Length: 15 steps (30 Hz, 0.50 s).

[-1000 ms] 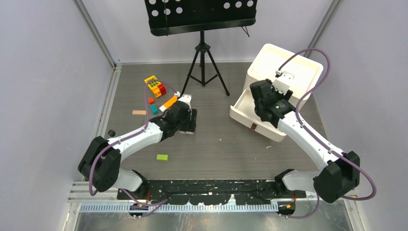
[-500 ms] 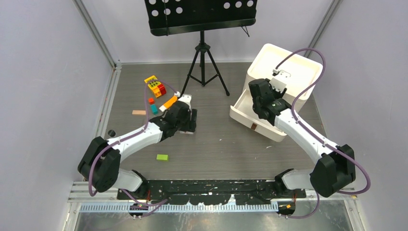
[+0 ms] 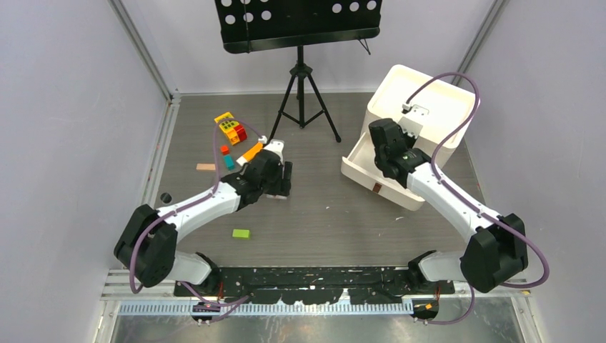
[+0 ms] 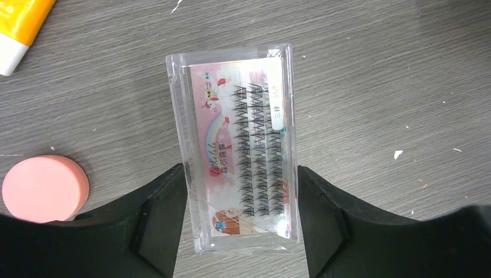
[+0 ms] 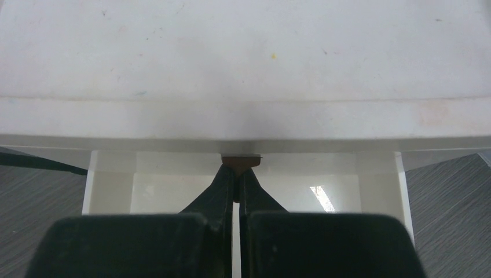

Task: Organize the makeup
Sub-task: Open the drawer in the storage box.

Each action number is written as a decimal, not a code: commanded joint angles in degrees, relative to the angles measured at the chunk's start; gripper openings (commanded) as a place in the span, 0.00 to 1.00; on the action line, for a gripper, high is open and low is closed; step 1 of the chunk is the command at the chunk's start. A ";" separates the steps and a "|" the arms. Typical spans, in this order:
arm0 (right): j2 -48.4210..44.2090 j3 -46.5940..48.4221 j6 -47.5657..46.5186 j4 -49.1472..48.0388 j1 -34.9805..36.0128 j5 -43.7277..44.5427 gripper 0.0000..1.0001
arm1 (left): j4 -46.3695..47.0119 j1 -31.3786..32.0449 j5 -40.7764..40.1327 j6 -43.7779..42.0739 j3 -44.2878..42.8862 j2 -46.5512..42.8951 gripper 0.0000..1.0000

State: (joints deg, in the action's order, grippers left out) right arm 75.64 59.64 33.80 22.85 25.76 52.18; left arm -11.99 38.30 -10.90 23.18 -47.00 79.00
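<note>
right wrist view: white drawer box (image 5: 243, 69), fingers (image 5: 223, 191) pinched together on its small brown knob (image 5: 241, 160). left gripper (image 4: 240, 185) spread wide, clear false-lash case (image 4: 237, 150) held by its sides between its fingers; pink round compact (image 4: 45, 188) just outside the left finger.

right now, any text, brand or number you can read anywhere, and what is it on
Nothing reads clearly.
Clear lash case, card insert: cursive word along the left edge, too blurred to read.
Same case, small label near the top right: tiny characters, illegible.
Yellow tube: no print showing.
Drawer box: none.
</note>
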 commanded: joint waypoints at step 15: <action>-10.94 -5.38 1.27 3.50 4.82 -8.19 0.00 | -4.77 0.21 0.92 -5.94 -5.90 -7.65 0.50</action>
State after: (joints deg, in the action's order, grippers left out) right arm 67.77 55.02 32.91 23.27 28.14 45.28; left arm -15.88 38.30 -11.07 19.84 -48.95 73.95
